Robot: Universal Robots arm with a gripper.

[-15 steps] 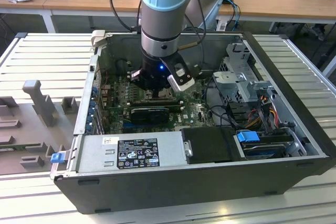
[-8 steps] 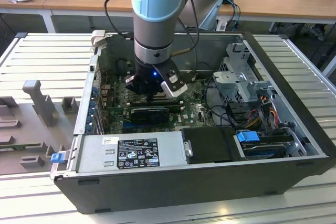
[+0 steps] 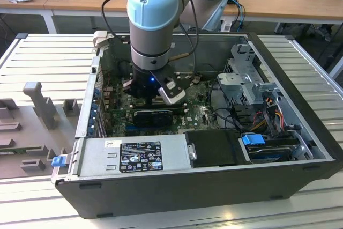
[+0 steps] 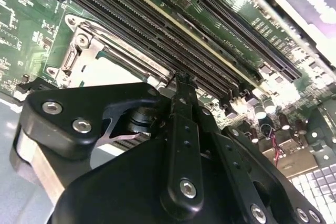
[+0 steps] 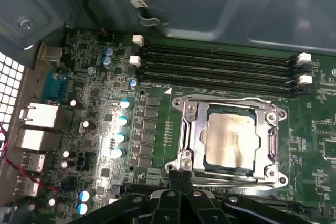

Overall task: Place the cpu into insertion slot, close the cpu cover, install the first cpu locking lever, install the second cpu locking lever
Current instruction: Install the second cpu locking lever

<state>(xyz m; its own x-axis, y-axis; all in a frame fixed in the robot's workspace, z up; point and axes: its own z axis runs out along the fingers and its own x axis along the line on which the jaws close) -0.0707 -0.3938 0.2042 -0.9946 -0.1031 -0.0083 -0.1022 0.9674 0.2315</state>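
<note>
In the first wrist view the cpu (image 5: pixel 228 140) lies flat in the insertion slot (image 5: pixel 177 103), its silver-grey top showing through the window of the cpu cover (image 5: pixel 197 129). The cover lies down flat over the chip. A thin metal lever (image 5: pixel 273 141) runs along one side of the socket. My gripper (image 5: pixel 181 170) is shut, fingertips together with nothing seen between them, right at the socket's edge by a corner screw (image 5: pixel 185 155). In the second wrist view the gripper (image 4: pixel 181 80) points down beside the socket's metal frame (image 4: pixel 86 56). The arm (image 3: pixel 153 25) hangs over the open computer case.
Long black memory slots (image 5: pixel 215 66) run close beside the socket. A black expansion card (image 3: pixel 153 115), the power supply (image 3: pixel 134 156), a drive cage (image 3: pixel 246 79) and loose cables (image 3: pixel 268 116) crowd the case. Capacitors (image 5: pixel 123 121) and rear ports (image 5: pixel 37 116) stand on the socket's other side.
</note>
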